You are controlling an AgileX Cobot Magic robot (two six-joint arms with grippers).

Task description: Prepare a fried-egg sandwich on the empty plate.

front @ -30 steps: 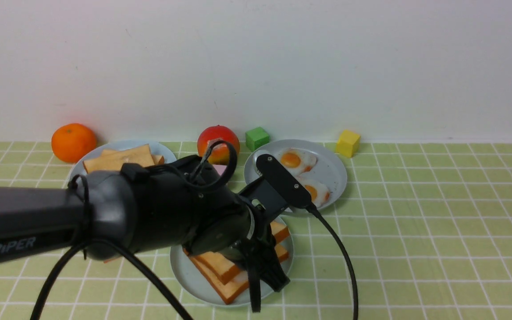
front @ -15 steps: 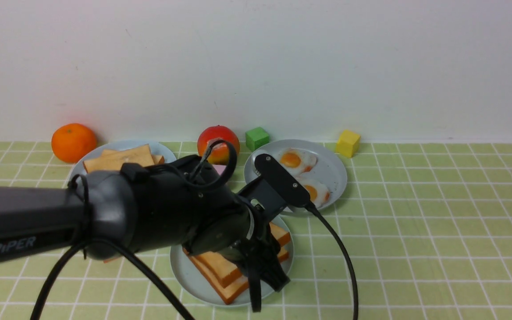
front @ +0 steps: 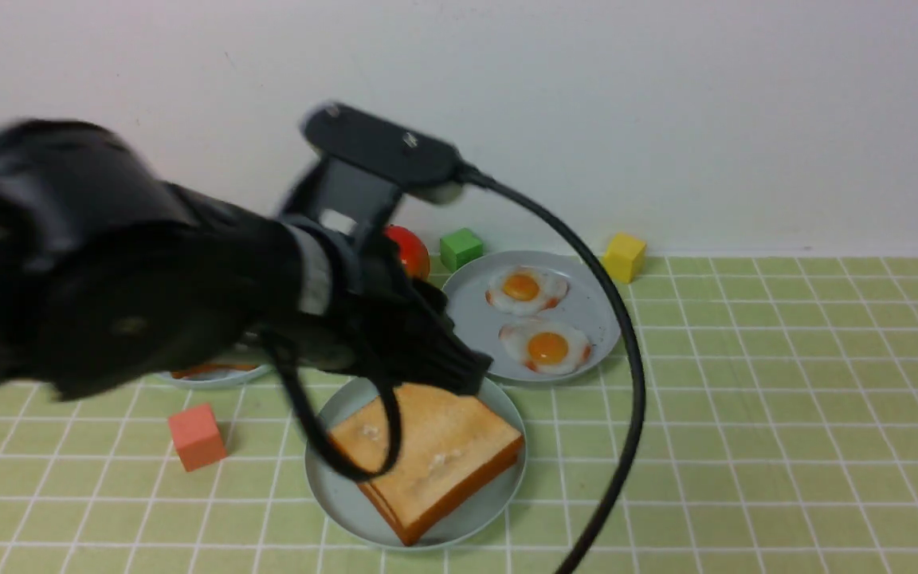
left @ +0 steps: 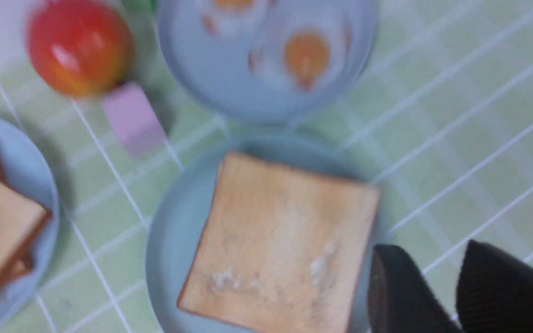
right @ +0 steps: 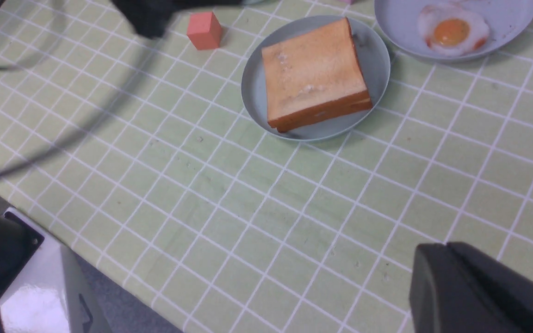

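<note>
Quick status: the fried-egg sandwich (front: 435, 454) is stacked on the empty plate (front: 343, 506) (ok, not so empty now), and it sits right under the left tool (front: 463, 376), just a bit to the robot's side of the tips. The tool hangs over the sandwich's far edge, pointing down at it.

In the left wrist view the fingers (left: 400, 296) are a little apart, with green surface (front: 746, 438) showing through the gap and nothing between them, so it's got hold of nothing. That arm is blurry, so I won't go finer than that.

The right tool (right: 451, 268) is well apart from the plate, fingers pressed together and empty. So the left one is the near arm by a mile.

The sandwich is square, so there's no real long side. It's turned so one corner points back at the robot.

To me it looks assembled, and the next thing is probably just getting the left tool clear. What I'd watch is the cable (front: 383, 446) looping down in front of the top slice. If that drags, it could slide the toast off square.
</note>
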